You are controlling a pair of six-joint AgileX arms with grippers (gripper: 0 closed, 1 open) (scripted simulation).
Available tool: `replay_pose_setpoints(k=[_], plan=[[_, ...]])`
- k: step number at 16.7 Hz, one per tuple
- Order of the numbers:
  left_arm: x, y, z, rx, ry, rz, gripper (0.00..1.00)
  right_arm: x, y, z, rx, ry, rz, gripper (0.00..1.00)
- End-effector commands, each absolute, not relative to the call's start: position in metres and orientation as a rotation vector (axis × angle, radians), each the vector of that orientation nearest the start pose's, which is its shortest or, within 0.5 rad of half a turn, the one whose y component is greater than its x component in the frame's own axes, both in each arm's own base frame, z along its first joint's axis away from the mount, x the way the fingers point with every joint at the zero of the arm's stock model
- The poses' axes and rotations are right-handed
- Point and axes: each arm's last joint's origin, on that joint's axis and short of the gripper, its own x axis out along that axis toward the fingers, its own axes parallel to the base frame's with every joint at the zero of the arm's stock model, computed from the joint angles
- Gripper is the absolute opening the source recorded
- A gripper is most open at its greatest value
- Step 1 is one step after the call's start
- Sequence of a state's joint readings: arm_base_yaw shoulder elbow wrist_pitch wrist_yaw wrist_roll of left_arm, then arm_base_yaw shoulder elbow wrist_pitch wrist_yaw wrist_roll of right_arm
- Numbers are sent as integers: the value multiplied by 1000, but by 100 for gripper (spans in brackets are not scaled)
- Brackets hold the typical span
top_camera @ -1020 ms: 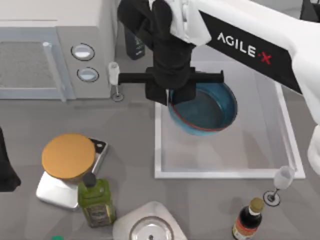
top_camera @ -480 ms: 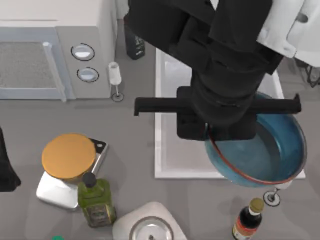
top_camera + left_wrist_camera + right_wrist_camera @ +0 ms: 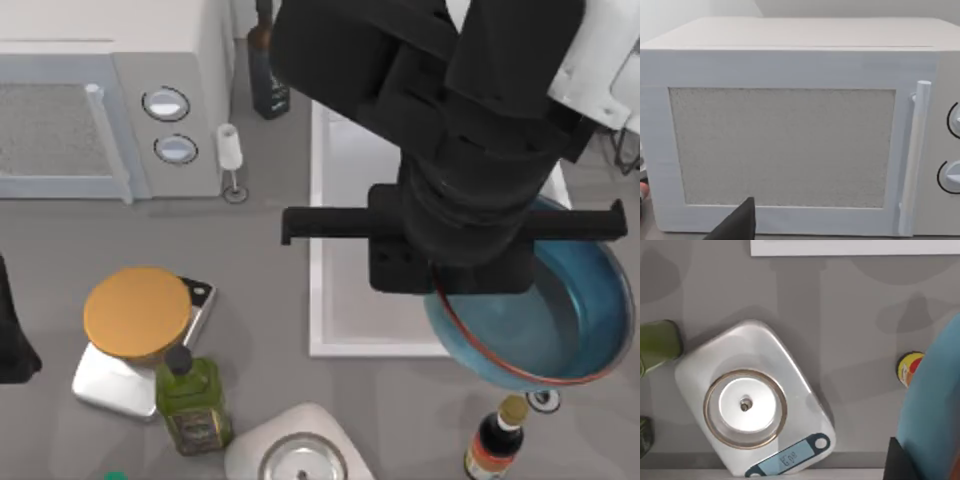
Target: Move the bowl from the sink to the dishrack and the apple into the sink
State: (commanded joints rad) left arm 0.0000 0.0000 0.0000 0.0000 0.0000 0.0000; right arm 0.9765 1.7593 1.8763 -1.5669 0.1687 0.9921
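The right gripper (image 3: 452, 290) pinches the bowl (image 3: 545, 325) by its left rim, holding it raised over the sink (image 3: 330, 345)'s near right corner, apparently to carry it clear toward a dishrack. The left arm sits parked at the far left, facing the microwave (image 3: 790, 125).

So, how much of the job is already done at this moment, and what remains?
Done: the bowl is out of the sink, held above its right front corner. In hand: the right gripper grips the bowl's rim and carries it, not yet at a dishrack. Left: setting the bowl on the dishrack, then putting the apple into the sink. The left arm sits parked at the table's left edge, facing the microwave.
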Motion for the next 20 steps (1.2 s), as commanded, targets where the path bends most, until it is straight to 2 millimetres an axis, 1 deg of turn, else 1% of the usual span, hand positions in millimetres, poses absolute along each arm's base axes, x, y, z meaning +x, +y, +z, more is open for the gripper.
replay_pose_setpoints(k=[2,4,8,11,15,20], plan=[[106,-1,160,0,0,0,100,194,261,352,68,1348,0,0],[106,-1,160,0,0,0,100,215,247,354,141,1318,15,0],[106,-1,160,0,0,0,100,264,199,361,304,1189,48,0],[106,-1,160,0,0,0,100,290,164,367,383,1078,69,0],[106,-1,160,0,0,0,100,314,116,376,440,919,90,0],[106,-1,160,0,0,0,100,330,58,390,448,702,104,0]])
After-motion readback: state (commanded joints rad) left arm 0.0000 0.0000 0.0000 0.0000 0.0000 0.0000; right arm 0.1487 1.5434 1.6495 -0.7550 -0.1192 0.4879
